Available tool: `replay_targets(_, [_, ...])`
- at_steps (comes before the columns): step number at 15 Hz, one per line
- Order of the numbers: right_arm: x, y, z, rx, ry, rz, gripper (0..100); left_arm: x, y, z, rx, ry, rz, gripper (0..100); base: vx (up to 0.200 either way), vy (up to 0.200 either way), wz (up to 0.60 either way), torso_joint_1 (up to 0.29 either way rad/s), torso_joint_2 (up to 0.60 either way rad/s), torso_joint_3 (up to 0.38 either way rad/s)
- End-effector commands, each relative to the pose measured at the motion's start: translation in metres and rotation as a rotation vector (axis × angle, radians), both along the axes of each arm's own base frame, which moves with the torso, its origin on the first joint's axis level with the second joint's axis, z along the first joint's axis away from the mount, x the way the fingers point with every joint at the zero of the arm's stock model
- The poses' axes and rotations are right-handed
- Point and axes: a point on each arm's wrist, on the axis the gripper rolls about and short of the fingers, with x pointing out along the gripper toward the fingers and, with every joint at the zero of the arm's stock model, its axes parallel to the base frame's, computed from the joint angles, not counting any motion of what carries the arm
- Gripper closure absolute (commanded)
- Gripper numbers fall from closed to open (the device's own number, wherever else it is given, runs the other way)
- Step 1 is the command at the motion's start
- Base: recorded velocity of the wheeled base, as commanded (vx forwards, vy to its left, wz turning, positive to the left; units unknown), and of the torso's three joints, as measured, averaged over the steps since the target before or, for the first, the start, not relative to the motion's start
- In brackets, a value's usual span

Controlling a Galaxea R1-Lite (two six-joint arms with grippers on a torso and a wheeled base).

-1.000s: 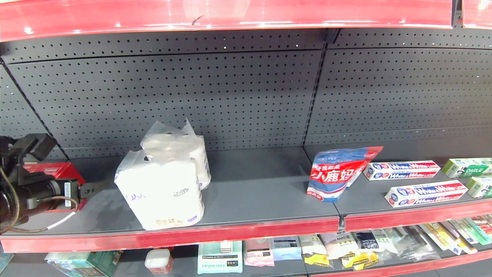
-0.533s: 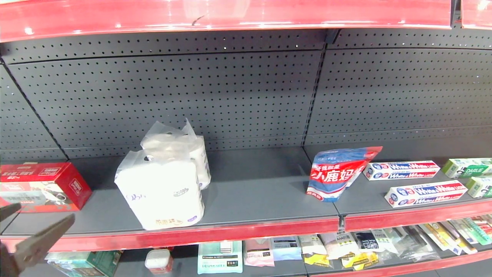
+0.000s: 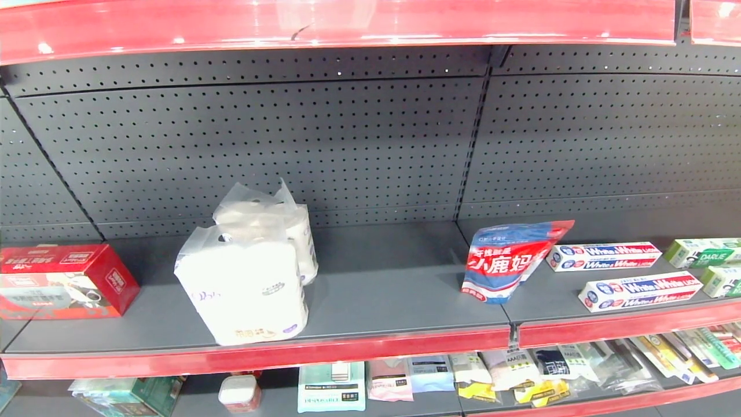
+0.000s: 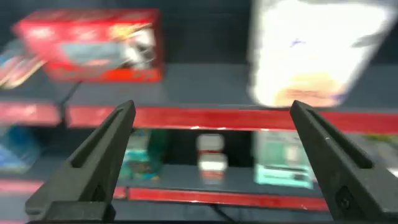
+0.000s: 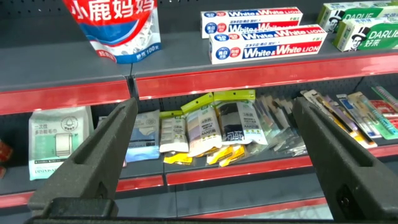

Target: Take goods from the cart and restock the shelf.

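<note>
A red box [image 3: 63, 281] lies at the left end of the grey shelf [image 3: 382, 295], with nothing holding it. In the left wrist view the red box [image 4: 90, 45] sits above and beyond my left gripper [image 4: 212, 107]. That gripper is open and empty, out in front of the shelf's red edge. Right of the box stand two wrapped packs of white paper rolls [image 3: 246, 278]. My right gripper [image 5: 216, 102] is open and empty, below a red and blue pouch [image 5: 115, 25] and toothpaste boxes [image 5: 261, 42].
The pouch [image 3: 509, 260] leans mid-shelf, with toothpaste boxes [image 3: 605, 256] and green boxes [image 3: 700, 252] to its right. Bare shelf lies between the paper rolls and the pouch. A lower shelf [image 5: 236, 171] holds packets [image 5: 211, 127]. A red shelf edge [image 3: 347, 23] runs overhead.
My left gripper let go of the red box, drew back off the shelf and left the head view. The box stays on the shelf.
</note>
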Motion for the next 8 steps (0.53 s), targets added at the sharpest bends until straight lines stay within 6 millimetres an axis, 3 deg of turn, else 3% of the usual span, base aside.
replay_targets(1, [0.0001, 0.0, 0.0, 0.0, 0.002, 0.0, 0, 0.0038, -0.0021, -0.0182, 0.023, -0.001, -0.117, 0, 0.0, 0.0, 0.0, 0.0, 0.0, 0.0])
replay_targets(6, [0.0001, 0.0, 0.0, 0.0, 0.002, 0.0, 0, 0.0037, -0.0018, -0.0195, -0.01, 0.007, -0.099, 0, 0.0, 0.0, 0.0, 0.0, 0.0, 0.0])
replay_targets(8, [0.0001, 0.0, 0.0, -0.005, 0.002, 0.001, 0, 0.0036, -0.0013, -0.0193, -0.01, 0.005, -0.076, 0, 0.0, 0.0, 0.6, 0.0, 0.0, 0.007])
